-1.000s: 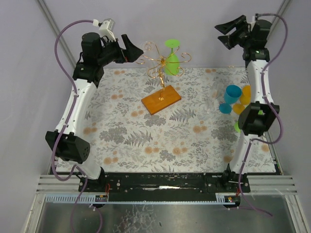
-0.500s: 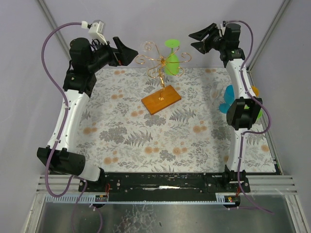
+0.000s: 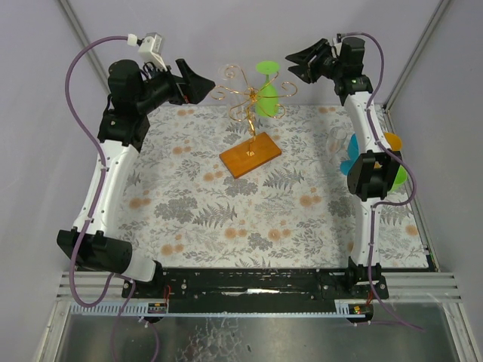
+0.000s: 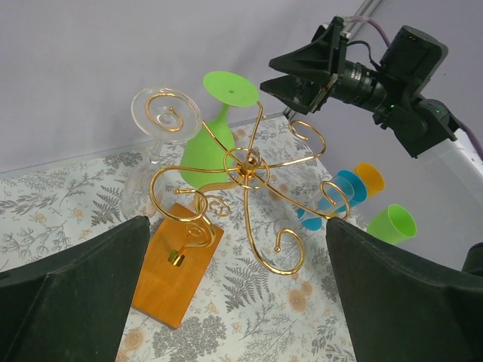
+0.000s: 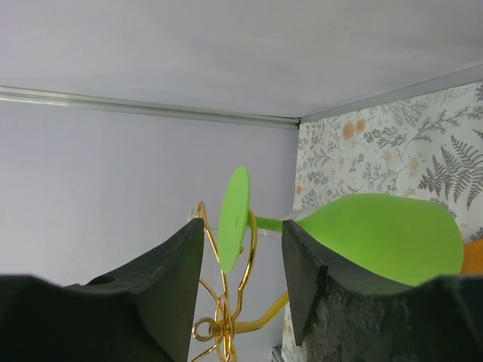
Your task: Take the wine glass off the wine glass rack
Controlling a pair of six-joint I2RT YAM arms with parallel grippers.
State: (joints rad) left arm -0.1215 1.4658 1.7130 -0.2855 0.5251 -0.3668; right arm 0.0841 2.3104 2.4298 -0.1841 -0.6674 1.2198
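Both grippers open beside the rack, nothing held.
The right gripper (image 3: 293, 66), jaws parted and empty, sits just right of the green wine glass (image 3: 266, 98). The glass hangs foot-up on the gold rack (image 4: 245, 161), far centre of the table (image 3: 226, 219). The left gripper (image 3: 209, 80), wide open and empty, sits just left of the rack.

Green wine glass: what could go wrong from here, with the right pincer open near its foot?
The green wine glass hangs by its foot in a curl of the wine glass rack; a sideways pull by the right pincer could tip the rack. A clear glass hangs there too and might be shaken loose.
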